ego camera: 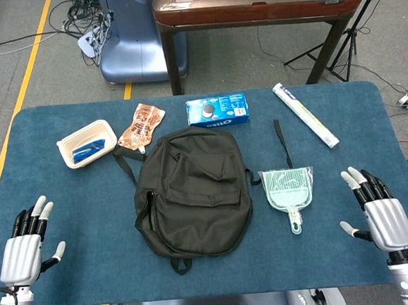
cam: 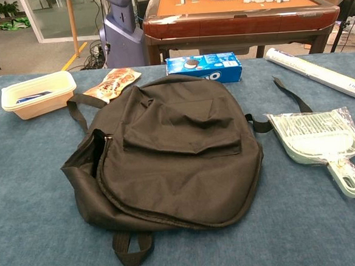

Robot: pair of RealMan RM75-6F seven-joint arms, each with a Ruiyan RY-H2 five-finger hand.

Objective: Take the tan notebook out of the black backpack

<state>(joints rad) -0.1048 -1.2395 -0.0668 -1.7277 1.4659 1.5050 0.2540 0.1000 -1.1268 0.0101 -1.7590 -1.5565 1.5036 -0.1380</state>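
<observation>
The black backpack [ego camera: 191, 191] lies flat in the middle of the blue table, front pocket up; in the chest view the backpack [cam: 173, 151] has its zipper parted along the left side. No tan notebook shows in either view. My left hand [ego camera: 24, 244] hovers open near the table's front left corner, fingers spread, holding nothing. My right hand [ego camera: 378, 213] hovers open at the front right, also holding nothing. Both hands are well away from the backpack and appear only in the head view.
A cream tub [ego camera: 86, 142] with a blue item, a snack bag [ego camera: 142, 125], an Oreo box [ego camera: 218, 111] and a white roll [ego camera: 305, 114] lie along the far side. A pale green dustpan [ego camera: 288, 190] lies right of the backpack. A wooden table [ego camera: 255, 0] stands beyond.
</observation>
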